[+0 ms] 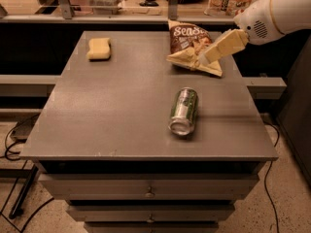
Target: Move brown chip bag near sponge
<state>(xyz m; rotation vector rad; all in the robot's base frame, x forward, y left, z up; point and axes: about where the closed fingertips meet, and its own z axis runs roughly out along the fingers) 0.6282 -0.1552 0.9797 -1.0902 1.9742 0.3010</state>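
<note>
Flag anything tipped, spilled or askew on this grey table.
The green-and-silver drink can lies on its side, front of centre; no spill shows. The gripper is at the right edge of the crinkled brown chip bag, back right.

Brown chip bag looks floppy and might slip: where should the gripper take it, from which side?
Probably the crumpled pale lower-right corner of the brown chip bag, approached from above on the view's right, where the gripper hangs over it. The bag lies on the table with its face up, so a raised fold offers more to pinch.
</note>
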